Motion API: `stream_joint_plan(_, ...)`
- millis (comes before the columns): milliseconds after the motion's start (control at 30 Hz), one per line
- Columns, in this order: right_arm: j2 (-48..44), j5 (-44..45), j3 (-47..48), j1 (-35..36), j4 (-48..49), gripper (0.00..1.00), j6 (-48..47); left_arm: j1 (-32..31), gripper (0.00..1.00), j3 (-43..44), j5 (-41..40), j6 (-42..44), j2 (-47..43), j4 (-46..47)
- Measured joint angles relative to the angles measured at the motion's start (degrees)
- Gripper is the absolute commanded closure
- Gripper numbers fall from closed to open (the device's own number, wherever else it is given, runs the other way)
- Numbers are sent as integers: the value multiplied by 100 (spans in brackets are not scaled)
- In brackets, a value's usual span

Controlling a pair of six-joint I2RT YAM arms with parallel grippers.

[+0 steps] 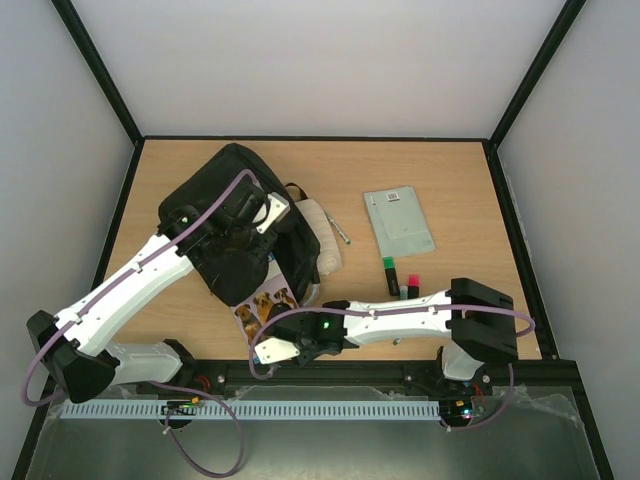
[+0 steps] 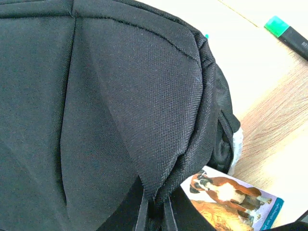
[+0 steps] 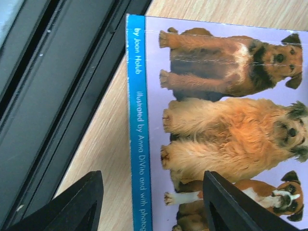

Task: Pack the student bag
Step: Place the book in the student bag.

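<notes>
Right gripper [image 3: 151, 195]: fingers spread wide just above the book [image 3: 216, 120], one over the bare wood beside the blue spine and one over the dog cover; contact cannot be told.
Book: flat by the near edge of the worktop [image 1: 450, 170], left of the middle, its far end tucked under the bag [image 1: 228, 170].
Bag: black fabric, slumped in the left half of the worktop, reaching towards the far left corner.
Left gripper [image 1: 252, 228]: down on top of the bag; black against black, so its fingers cannot be made out as wide or narrow.
White roll [image 1: 325, 240]: touching the bag's right side.
Pen [image 1: 342, 233]: just right of the roll.
Grey pouch [image 1: 400, 222]: flat, right of the middle.
Markers: green-capped marker [image 1: 389, 274] and red-capped marker [image 1: 413, 286], close together between the pouch and the near edge.
</notes>
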Motion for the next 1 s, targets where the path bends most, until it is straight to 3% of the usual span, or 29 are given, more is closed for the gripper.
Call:
stream_joint_plan(433, 446, 262, 0, 15, 323, 41, -170, 15, 98, -59, 144, 0, -76, 24)
stream_joint_plan(667, 669, 614, 2, 22, 706, 60, -52, 22, 98, -98, 179, -2, -101, 44)
stream_joint_plan(1000, 813, 1121, 9, -122, 1067, 72, 70, 24, 98, -142, 293, 0, -101, 59)
